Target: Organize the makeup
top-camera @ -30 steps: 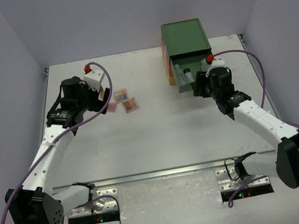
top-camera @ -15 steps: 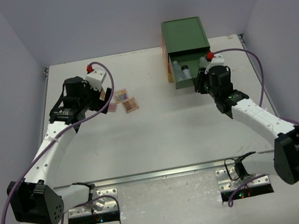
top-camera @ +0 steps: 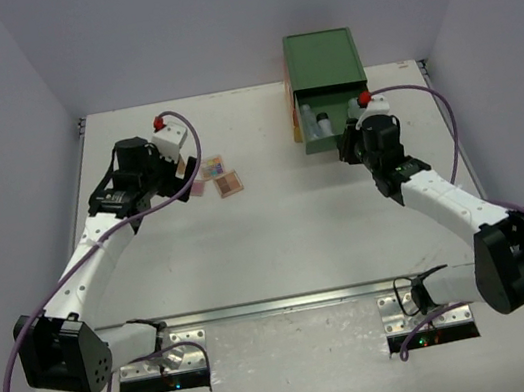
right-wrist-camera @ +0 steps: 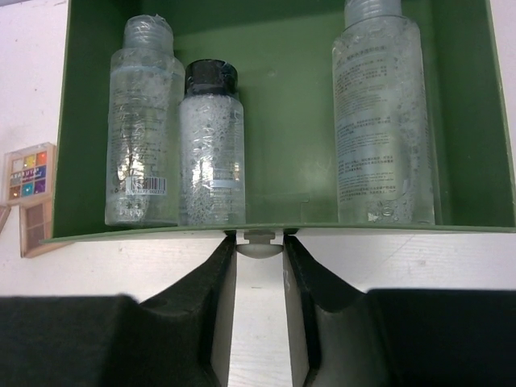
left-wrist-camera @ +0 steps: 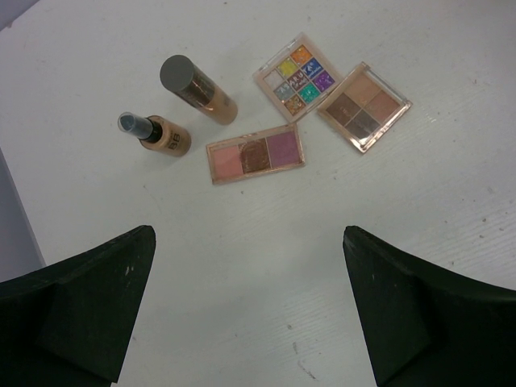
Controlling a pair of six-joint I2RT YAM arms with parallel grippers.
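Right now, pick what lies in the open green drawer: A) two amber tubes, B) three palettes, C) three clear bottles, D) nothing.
C: the right wrist view shows three clear bottles lying side by side inside the green drawer, one of them with a black cap.

Barcode on clear bottle; other print too small to read.

Left claw gapes; right claw pinches narrow.
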